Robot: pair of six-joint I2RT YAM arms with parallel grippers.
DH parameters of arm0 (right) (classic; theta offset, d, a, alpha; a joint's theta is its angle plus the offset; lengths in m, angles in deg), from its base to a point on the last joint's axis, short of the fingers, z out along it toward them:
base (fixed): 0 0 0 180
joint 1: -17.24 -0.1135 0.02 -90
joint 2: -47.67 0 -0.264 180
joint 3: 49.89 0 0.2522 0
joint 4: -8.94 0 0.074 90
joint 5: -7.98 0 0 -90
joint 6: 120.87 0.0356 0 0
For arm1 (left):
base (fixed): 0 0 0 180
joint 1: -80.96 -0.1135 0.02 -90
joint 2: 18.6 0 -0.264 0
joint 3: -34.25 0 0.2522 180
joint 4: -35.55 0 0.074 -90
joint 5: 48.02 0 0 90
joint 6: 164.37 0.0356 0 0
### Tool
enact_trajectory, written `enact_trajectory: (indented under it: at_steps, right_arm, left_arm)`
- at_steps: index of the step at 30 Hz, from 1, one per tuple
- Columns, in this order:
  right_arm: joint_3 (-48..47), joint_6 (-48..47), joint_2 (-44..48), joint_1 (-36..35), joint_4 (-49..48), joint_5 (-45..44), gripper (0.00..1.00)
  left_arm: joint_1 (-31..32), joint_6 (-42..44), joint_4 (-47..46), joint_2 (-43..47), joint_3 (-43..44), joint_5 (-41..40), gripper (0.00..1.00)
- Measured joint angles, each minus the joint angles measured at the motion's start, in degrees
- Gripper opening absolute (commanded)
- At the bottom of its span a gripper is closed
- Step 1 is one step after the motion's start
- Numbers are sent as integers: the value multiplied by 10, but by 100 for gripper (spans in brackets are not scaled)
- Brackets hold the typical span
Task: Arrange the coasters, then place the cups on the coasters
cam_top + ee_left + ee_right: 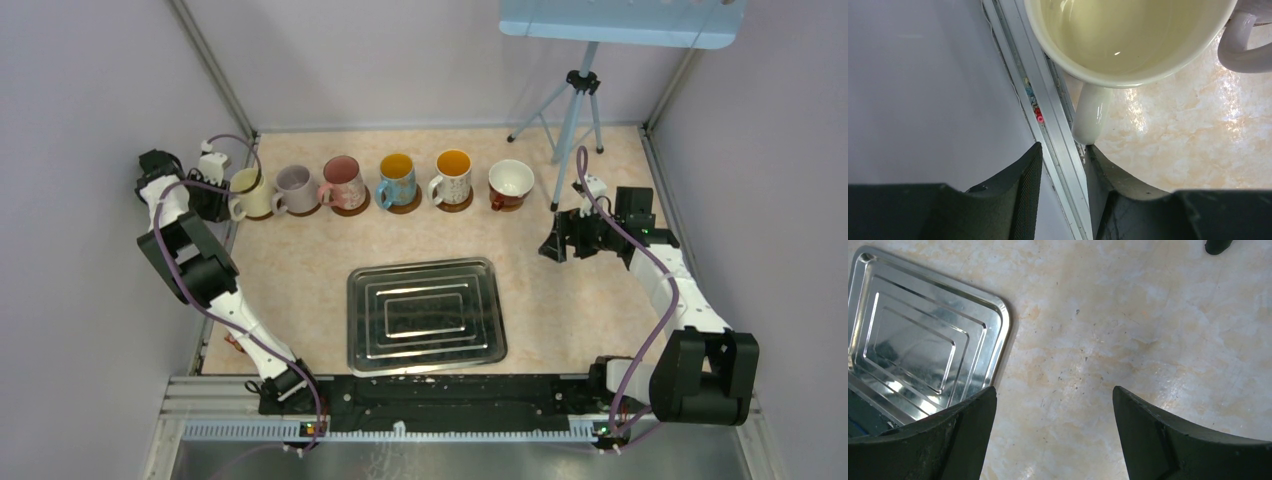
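Six cups stand in a row along the back of the table: cream (250, 190), pale lilac (295, 187), pink (342, 180), blue-handled (397, 177), orange-inside (453, 175) and dark red (511, 182). Dark coasters (352, 209) show under most of them. My left gripper (213, 202) sits at the table's left edge beside the cream cup (1118, 30). Its jaws stand narrowly apart with nothing between them (1064, 147). One fingertip (1093, 150) touches the end of the cup's handle (1093, 115). My right gripper (553, 245) hangs wide open above bare table (1054, 390).
A silver metal tray (352, 320) lies at the front middle, its corner also in the right wrist view (998, 315). A tripod (575, 100) stands at the back right. The enclosure's metal rail (1048, 115) and wall run right beside the left gripper.
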Motion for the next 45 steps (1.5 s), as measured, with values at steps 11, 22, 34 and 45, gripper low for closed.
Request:
enact_trajectory:
  at_steps: [11,22,34,45]
  right_arm:
    - [0,-1,0,0,0,-3,85]
    - [0,-1,0,0,0,-3,85]
    - [0,-1,0,0,0,-5,85]
    - [0,-1,0,0,0,-6,85]
  left_arm:
    - [4,12,-4,-2,1,-3,59]
    - [11,15,-9,-9,4,0,51]
    - [18,-1,-25,-20,9,-14,47]
    - [18,-9,-31,-18,9,-6,74]
